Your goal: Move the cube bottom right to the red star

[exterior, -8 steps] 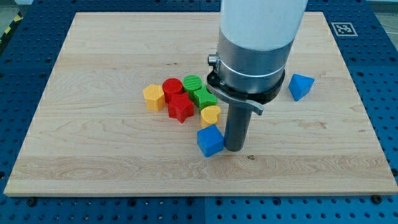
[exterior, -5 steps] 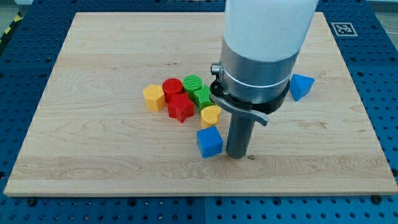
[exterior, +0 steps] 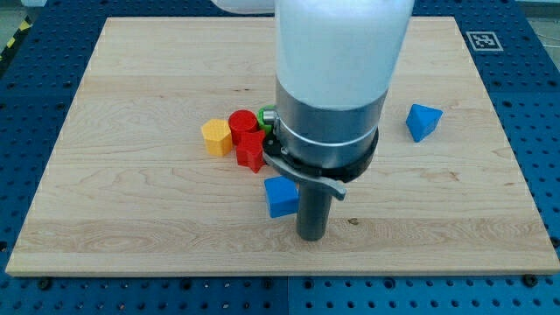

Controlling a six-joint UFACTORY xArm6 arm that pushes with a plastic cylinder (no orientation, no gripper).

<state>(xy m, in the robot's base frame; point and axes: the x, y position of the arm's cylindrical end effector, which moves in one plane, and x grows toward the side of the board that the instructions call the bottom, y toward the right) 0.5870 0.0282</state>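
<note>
Pale wooden board [exterior: 131,219] on a blue perforated bench [exterior: 35,297], seen from the front and slightly above. My tip [exterior: 312,236] stands on the board in the lower centre of the frame; it is a plain dark rod with nothing to spread or pinch, and it holds no block. The wide grey and white arm housing [exterior: 337,79] rises above it and hides part of the board behind.

The blue cube [exterior: 281,196], the task's block, lies just to the left of the rod and slightly above the tip in the frame; whether the rod touches it cannot be told. The red star [exterior: 250,152] sits up and to the left of the cube, near it but apart. Behind the star is the red cylinder [exterior: 242,122], close against it. The yellow block [exterior: 216,137], of hexagonal outline, lies just left of both red pieces. A sliver of a green block [exterior: 263,115] shows at the edge of the arm housing, its shape hidden.

A second blue block [exterior: 423,121], faceted and angular, rests well apart in the right half of the frame. A black-and-white marker [exterior: 483,40] is printed at the board's upper right corner.
</note>
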